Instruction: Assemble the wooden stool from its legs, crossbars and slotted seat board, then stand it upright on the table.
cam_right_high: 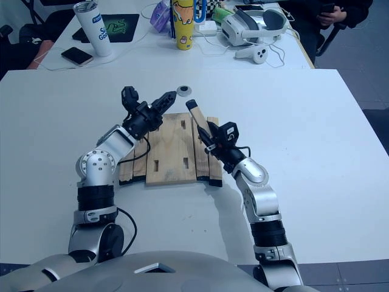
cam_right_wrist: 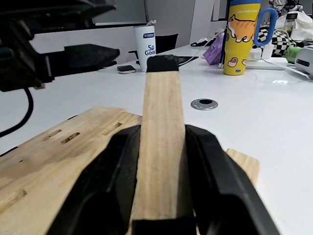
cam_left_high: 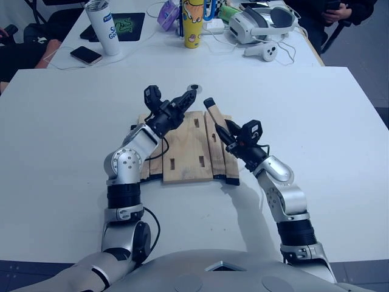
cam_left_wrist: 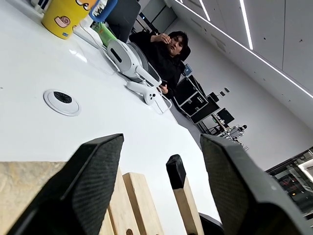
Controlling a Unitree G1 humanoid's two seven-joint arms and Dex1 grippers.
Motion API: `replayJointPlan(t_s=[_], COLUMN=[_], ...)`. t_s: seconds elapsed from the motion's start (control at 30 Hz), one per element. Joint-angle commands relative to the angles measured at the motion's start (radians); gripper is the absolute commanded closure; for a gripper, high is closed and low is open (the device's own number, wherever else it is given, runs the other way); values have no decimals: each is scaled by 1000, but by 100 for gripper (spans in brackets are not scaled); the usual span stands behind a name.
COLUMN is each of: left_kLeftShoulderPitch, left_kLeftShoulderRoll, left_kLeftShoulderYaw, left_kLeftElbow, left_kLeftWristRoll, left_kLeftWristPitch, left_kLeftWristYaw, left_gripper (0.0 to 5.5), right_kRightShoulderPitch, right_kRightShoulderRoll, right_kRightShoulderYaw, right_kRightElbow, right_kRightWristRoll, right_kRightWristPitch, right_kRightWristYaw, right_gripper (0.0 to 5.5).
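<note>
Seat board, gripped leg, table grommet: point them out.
seat board [cam_left_high: 185,146], left eye view, middle of its top face
leg [cam_right_wrist: 161,122], right wrist view, wooden shaft
grommet [cam_right_high: 183,90], right eye view, its centre

Pale wood seat board [cam_left_high: 185,145] and leg [cam_right_wrist: 161,147] (black-tipped), white table [cam_left_high: 61,152].

- seat board [cam_left_high: 185,146] is showing pale matt wood;
- leg [cam_right_wrist: 161,142] is showing smooth light wood, tip capped matt black;
- table [cam_left_high: 61,121] is looking smooth, white, faintly glossy
</note>
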Motion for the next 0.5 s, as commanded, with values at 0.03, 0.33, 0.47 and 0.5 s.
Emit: replayJointPlan(t_s=[0.03, 0.33, 0.47, 0.5], left_kLeftShoulderPitch=[-33, -31, -36, -37], left_kLeftShoulderRoll=[-13, -31, -21, -18], left_kLeftShoulderYaw=[14, 19, 22, 25], left_kLeftElbow=[6, 18, 21, 23], left_kLeftWristRoll=[-42, -79, -70, -71], left_kLeftWristPitch=[52, 105, 105, 107], left_kLeftWristYaw=[20, 25, 25, 24], left_gripper=[261, 285, 343, 352], right_kRightShoulderPitch=[-21, -10, -5, -3], right_kRightShoulderRoll=[10, 36, 37, 37], right_kRightShoulderYaw=[15, 61, 65, 64], right_kRightElbow=[10, -9, -12, -13], right_kRightWristRoll=[1, 8, 4, 4], right_kRightWristPitch=[-19, -18, -22, -24], right_kRightWristYaw=[18, 54, 51, 50], right_gripper=[418, 418, 418, 418])
